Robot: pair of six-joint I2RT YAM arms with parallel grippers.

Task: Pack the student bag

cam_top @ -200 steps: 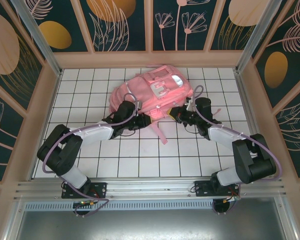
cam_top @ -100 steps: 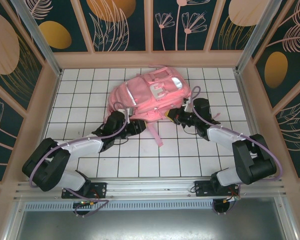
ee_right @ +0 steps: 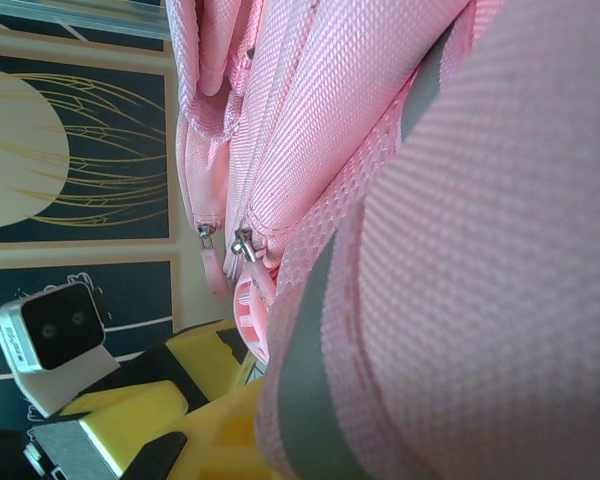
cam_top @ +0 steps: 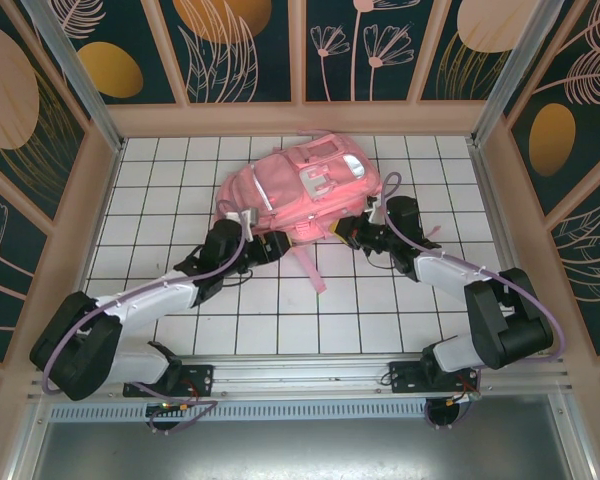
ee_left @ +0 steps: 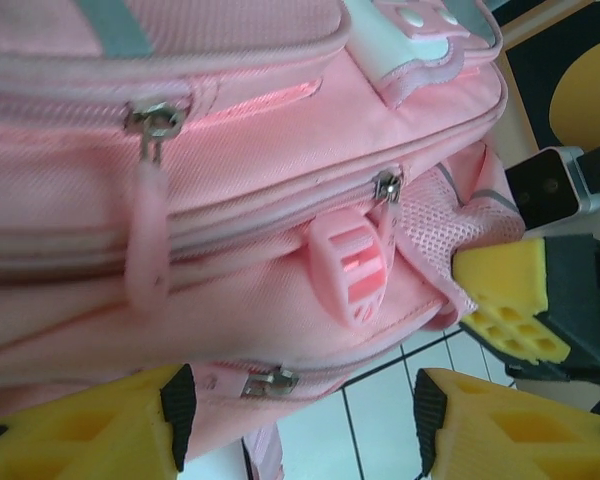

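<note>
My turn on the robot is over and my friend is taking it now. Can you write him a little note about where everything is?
Left gripper: open, holding nothing, close to the zip side of the student bag.
Right gripper: shut, seemingly pinching the bag's mesh side pocket.
Bag: lying flat toward the back of the table.
Done: bag held at one side. The zips in the left wrist view look closed.
Left: probably grab a zip pull, open it, then pack. What is inside cannot be seen.
</note>
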